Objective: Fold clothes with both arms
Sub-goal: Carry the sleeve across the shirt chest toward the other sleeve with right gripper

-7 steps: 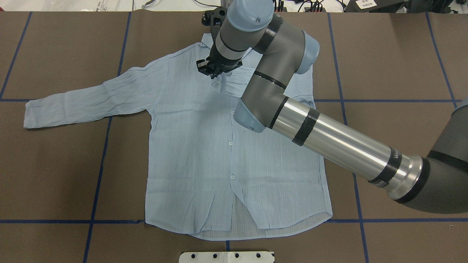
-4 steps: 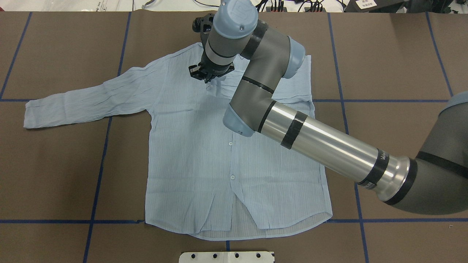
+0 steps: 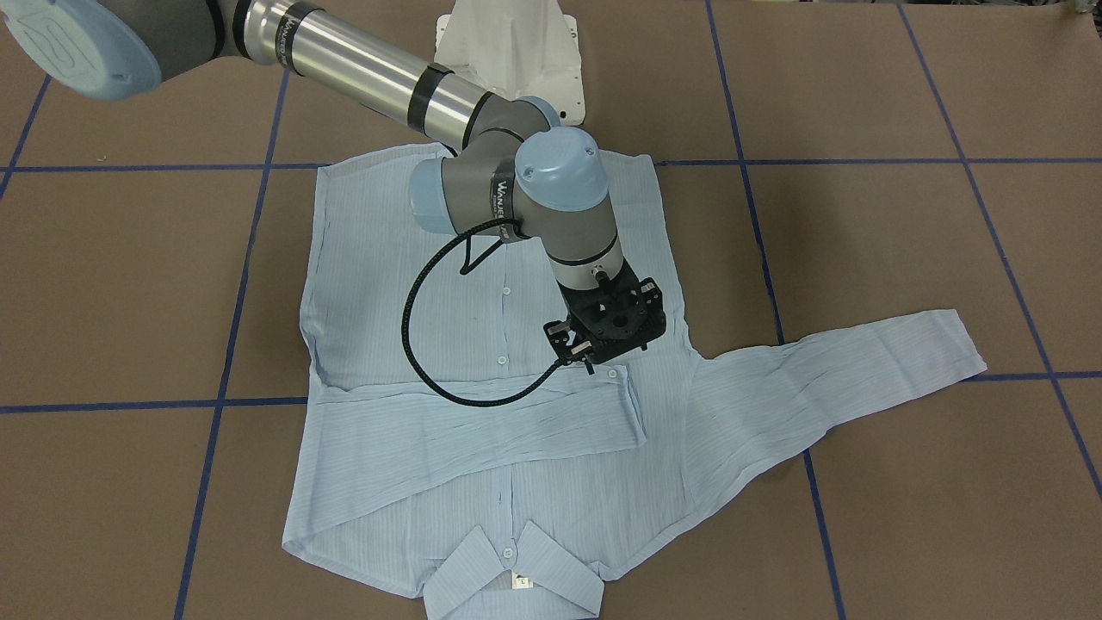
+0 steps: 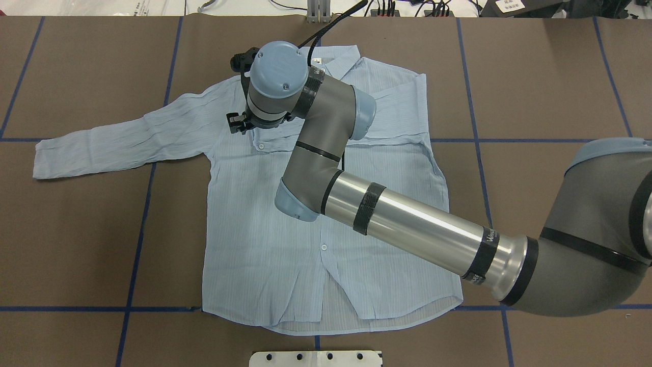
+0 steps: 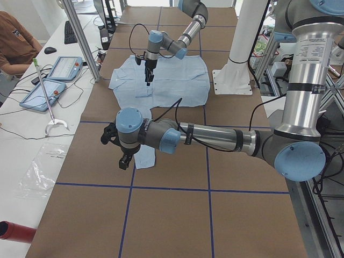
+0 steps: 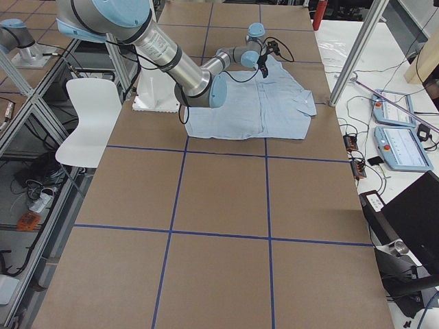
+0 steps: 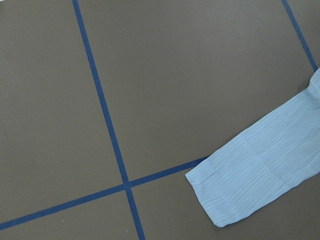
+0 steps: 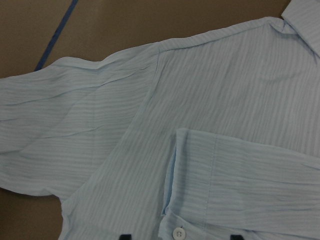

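1. The shirt (image 4: 265, 214) lies flat and front up on the table (image 4: 535, 76). Its hem is toward the robot's white pedestal (image 3: 508, 43) and its collar (image 3: 516, 573) is near the far edge. Wide bare brown surface, crossed by blue tape lines (image 4: 137, 229), shows on both sides of it.
2. There is one shirt with two sleeves. The folded sleeve (image 3: 482, 422) lies across the chest, and the folded cuff (image 3: 624, 405) ends past the button line. The outstretched sleeve (image 4: 117, 137) runs flat toward the robot's left.
3. The right gripper (image 3: 605, 330) points down over the folded cuff. Its jaws stand apart and hold nothing, with the fingertips (image 8: 125, 236) on either side of the cuff button. I cannot tell whether they touch the cloth.
4. The left gripper (image 5: 124, 159) shows only in the left side view, just beyond the outstretched cuff (image 7: 250, 175). I cannot tell how its jaws stand.
5. Four small white buttons (image 3: 506, 291) show in the front-facing view: two on the placket, one on the folded cuff and one at the collar.
6. In the overhead view the right arm (image 4: 417, 234) covers much of the chest. In the front-facing view the frame edge cuts off the collar. The print on the neck label (image 3: 522, 583) is too small to read.
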Robot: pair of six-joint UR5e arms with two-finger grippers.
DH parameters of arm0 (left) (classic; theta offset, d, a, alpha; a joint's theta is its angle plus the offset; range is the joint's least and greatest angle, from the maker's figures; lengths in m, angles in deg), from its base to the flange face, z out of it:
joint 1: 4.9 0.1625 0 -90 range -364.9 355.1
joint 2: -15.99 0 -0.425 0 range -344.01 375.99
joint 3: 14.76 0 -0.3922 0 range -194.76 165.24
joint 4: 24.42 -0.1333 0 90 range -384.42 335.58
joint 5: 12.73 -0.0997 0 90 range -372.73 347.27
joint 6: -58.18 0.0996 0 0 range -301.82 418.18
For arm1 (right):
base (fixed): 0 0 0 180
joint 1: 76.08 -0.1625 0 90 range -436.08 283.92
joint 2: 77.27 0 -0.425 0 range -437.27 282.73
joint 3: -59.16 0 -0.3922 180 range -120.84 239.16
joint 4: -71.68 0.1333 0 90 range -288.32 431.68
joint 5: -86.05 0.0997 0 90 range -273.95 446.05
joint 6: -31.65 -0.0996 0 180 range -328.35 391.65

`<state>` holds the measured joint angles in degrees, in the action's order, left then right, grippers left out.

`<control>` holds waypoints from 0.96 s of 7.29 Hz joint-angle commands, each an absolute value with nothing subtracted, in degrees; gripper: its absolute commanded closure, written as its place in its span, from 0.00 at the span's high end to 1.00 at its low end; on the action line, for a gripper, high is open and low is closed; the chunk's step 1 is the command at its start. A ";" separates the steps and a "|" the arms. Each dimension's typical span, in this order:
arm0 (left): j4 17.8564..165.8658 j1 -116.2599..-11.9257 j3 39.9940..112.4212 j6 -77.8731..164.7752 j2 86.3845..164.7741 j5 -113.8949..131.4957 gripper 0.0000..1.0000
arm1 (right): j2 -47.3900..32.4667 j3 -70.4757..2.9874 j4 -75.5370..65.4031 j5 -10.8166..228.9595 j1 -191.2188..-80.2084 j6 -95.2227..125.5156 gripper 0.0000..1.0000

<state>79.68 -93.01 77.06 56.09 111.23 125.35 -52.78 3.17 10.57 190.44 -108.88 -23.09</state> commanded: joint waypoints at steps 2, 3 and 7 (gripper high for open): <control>101.08 -84.38 74.03 33.47 106.80 115.53 1.00 | -52.05 -4.68 -1.87 190.72 -109.39 -28.73 1.00; 111.53 -80.78 70.01 25.48 105.73 113.41 1.00 | -51.61 -9.08 -9.02 191.08 -110.18 -28.21 1.00; 122.09 -67.22 64.00 7.83 106.07 99.95 0.94 | -39.68 -23.76 -17.40 200.39 -118.61 -20.17 1.00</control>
<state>121.06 -69.78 65.17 10.56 105.67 102.91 -43.90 -18.34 -13.68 199.14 -116.52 -24.71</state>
